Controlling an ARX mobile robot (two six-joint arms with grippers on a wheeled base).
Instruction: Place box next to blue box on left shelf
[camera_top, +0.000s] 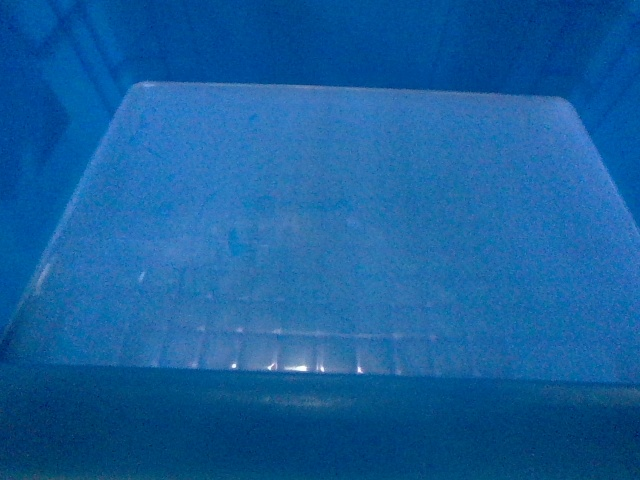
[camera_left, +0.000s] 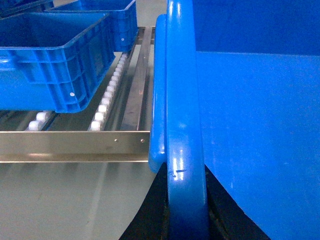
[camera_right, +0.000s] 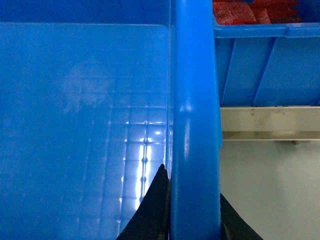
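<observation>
Holding the big bright-blue plastic box (camera_left: 250, 125) by its thick side rims, the left gripper (camera_left: 186, 220) and right gripper (camera_right: 195, 220) each pinch one rim, black fingers either side. It hangs at the front edge of the metal roller shelf (camera_left: 75, 142), beside the ribbed blue box (camera_left: 50, 60) (not touching it). I judge the carrying nearly done; sliding it on and letting go remain.

— What fills the right side?

— The box (camera_left: 250, 125), its thick rim (camera_left: 185, 125) running near to far, with the left gripper (camera_left: 186, 220) clamped across it at the near edge.

— And left?

— A metal shelf (camera_left: 75, 142) with white rollers (camera_left: 107, 97); a blue crate (camera_left: 50, 65) sits on them, another crate (camera_left: 117, 20) farther back.
</observation>
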